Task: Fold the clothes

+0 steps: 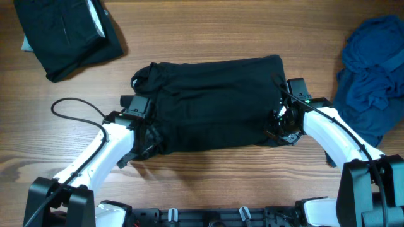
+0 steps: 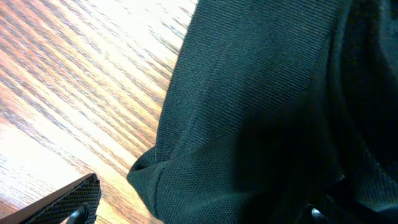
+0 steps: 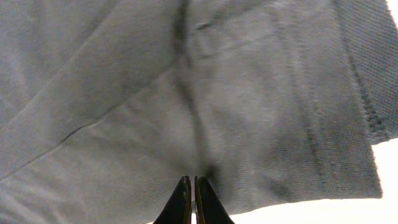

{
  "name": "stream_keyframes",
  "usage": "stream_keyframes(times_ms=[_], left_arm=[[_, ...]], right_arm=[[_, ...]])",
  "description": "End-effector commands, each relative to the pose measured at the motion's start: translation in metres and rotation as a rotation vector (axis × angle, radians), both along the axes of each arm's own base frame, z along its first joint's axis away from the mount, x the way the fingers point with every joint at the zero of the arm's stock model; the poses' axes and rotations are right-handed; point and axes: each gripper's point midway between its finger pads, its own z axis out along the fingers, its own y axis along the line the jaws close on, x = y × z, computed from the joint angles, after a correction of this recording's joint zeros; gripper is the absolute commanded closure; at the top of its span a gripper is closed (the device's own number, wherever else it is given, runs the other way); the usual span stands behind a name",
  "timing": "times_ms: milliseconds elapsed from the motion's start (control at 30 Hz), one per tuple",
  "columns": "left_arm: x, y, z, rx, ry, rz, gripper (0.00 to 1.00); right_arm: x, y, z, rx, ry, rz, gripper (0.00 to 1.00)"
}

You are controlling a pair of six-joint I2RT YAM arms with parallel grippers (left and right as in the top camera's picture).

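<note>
The black shirt lies folded into a wide rectangle in the middle of the table. My left gripper is at its lower left corner and stands open. In the left wrist view the shirt's hemmed corner lies between the spread fingers of the left gripper. My right gripper is at the shirt's right edge. In the right wrist view the right gripper is shut, its tips pinching a pucker of the shirt. The white logo is hidden.
A folded black garment lies at the back left corner. A heap of dark blue clothes sits at the right edge. A black cable loops over the wood by the left arm.
</note>
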Motion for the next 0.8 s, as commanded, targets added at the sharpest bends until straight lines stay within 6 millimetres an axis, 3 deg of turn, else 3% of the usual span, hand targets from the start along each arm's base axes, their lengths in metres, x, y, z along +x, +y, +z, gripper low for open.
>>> stream_keyframes(times_ms=[0,433,767], left_arm=[[-0.003,0.006,-0.003,-0.003,0.021,0.007,0.00],[-0.006,0.035,-0.003,-0.005,0.041,0.140,0.00],[-0.007,0.040,-0.003,-0.012,0.044,0.155,0.00]], right_arm=[[-0.002,-0.009,-0.007,-0.050,0.018,-0.050,0.96],[0.000,-0.041,-0.008,-0.098,0.023,-0.134,0.96],[-0.006,-0.041,-0.024,-0.097,0.084,-0.137,0.96]])
